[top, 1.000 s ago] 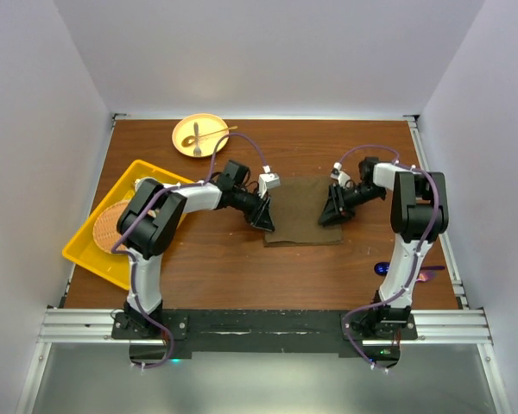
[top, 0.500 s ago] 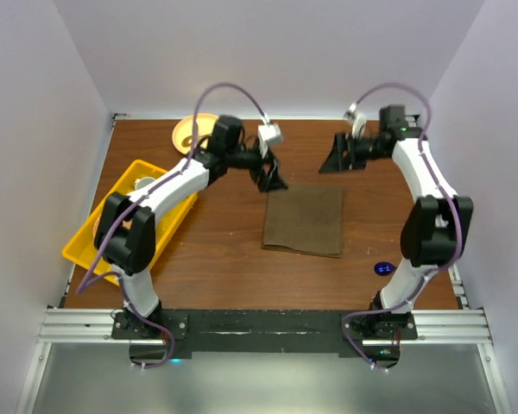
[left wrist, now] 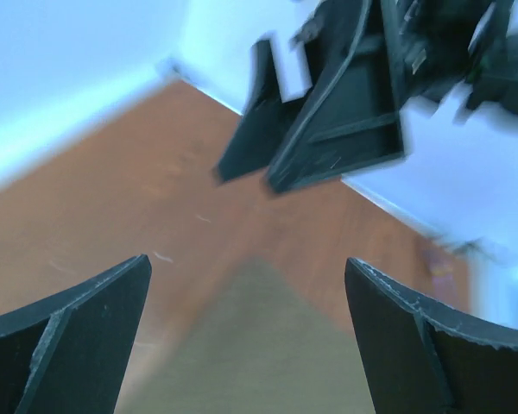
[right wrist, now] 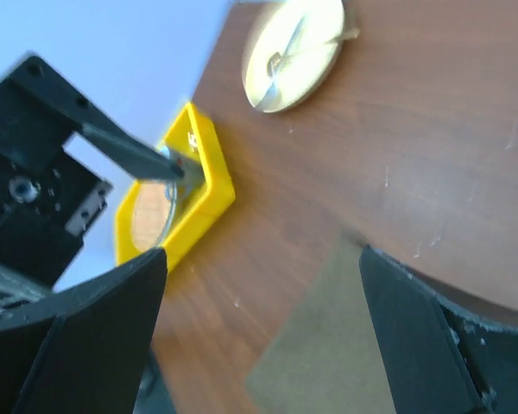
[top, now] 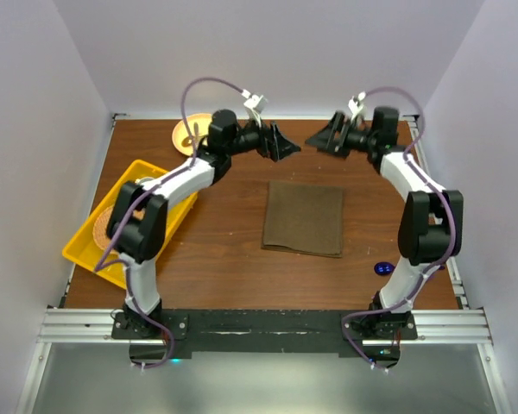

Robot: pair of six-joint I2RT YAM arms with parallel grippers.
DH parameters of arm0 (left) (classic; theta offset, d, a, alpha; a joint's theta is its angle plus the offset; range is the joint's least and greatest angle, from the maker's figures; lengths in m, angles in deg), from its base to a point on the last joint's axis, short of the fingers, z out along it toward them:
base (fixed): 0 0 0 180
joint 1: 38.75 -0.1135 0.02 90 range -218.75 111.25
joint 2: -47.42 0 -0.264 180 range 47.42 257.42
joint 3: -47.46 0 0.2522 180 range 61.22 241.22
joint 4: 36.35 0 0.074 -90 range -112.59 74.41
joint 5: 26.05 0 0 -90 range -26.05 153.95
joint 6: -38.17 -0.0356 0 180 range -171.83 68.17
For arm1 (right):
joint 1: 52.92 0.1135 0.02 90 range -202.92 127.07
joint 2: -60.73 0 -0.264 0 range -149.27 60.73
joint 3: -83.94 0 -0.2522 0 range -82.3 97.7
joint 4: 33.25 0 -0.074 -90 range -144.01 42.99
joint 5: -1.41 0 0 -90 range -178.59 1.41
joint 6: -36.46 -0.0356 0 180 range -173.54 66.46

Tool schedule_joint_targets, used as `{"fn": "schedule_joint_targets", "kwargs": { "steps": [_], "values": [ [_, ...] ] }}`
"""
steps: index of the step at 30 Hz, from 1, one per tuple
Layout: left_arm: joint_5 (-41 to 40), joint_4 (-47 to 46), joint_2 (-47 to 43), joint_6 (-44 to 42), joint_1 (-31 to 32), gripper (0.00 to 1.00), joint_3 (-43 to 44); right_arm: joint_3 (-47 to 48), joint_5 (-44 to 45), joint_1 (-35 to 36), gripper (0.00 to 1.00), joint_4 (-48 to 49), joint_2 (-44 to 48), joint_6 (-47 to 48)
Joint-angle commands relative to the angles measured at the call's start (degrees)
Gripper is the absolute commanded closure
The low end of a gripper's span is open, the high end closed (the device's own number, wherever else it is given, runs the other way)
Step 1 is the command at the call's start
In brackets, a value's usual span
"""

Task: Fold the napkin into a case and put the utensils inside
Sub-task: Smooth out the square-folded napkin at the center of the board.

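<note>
Jaws, left and right, spread wide and empty beyond the folded napkin (top: 303, 218).

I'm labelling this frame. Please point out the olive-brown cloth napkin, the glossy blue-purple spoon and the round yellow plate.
Olive-brown cloth napkin (top: 303, 218): top view, centre of the cloth.
Glossy blue-purple spoon (top: 384, 268): top view, its visible blue part.
Round yellow plate (right wrist: 309, 73): right wrist view, bare surface near the rim.
</note>
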Motion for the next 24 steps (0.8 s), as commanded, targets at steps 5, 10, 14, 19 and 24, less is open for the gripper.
{"fn": "schedule_joint_targets", "kwargs": {
  "steps": [5,10,14,19,24],
  "values": [
    [9.6,-22.5,14.6,40.6,1.3,0.0,-5.9,-14.4,-1.7,3.0,0.02,10.7,-4.0,-18.0],
    [9.6,-23.1,22.2,42.7,1.2,0.0,-2.3,-13.5,-1.5,2.9,0.02,11.4,-9.6,-17.6],
    [8.5,-21.1,25.7,41.7,0.4,0.0,-2.1,-11.7,-1.6,2.2,0.02,9.6,-13.9,-15.3],
    [7.1,-18.8,28.6,41.0,-2.1,0.0,-4.3,-12.1,-0.6,-0.4,0.02,3.4,-19.0,-7.5],
    [8.2,-17.7,27.7,39.8,-3.8,0.0,-7.2,-10.3,0.0,-4.2,0.02,-3.5,-23.2,-0.2]
  ]
}}
